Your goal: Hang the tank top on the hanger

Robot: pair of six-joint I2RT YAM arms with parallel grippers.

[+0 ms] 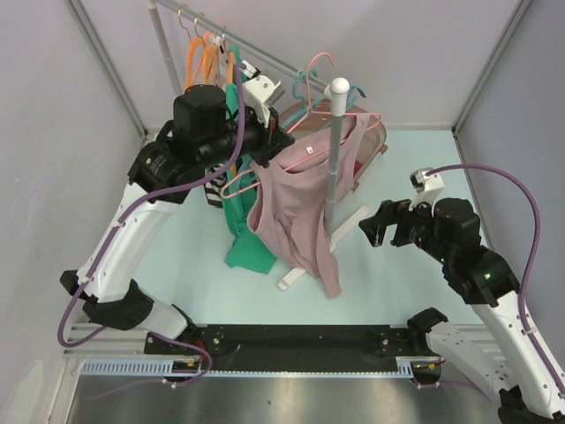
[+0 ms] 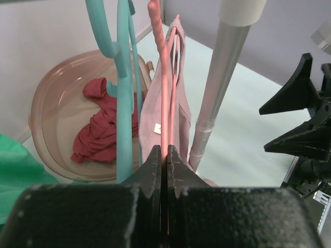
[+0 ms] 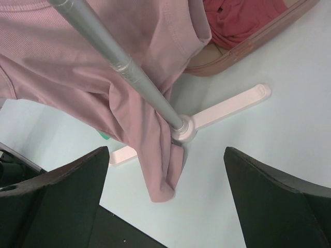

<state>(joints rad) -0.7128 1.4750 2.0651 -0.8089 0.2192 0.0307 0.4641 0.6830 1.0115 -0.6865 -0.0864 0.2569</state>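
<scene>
The mauve-pink tank top (image 1: pixel 296 212) hangs on the thin light-pink hanger (image 1: pixel 237 187) beside the rack's grey pole (image 1: pixel 333 159), and its hem reaches the table. My left gripper (image 1: pixel 279 143) is shut on the hanger's rod. In the left wrist view the jaws stand together on the hanger (image 2: pixel 164 103), and the tank top (image 2: pixel 182 111) with its white label (image 2: pixel 156 127) hangs just behind. My right gripper (image 1: pixel 378 226) is open and empty, to the right of the pole. In the right wrist view the tank top (image 3: pixel 129 98) hangs past the pole (image 3: pixel 124 62).
A teal hanger (image 2: pixel 124 93) hangs just left of the pink one. A green garment (image 1: pixel 243 234) and orange hangers (image 1: pixel 205 57) hang on the rail. A pink basin (image 2: pixel 51 103) holds the dark red garment (image 2: pixel 98 126). The rack's white base (image 3: pixel 227 106) lies on the table.
</scene>
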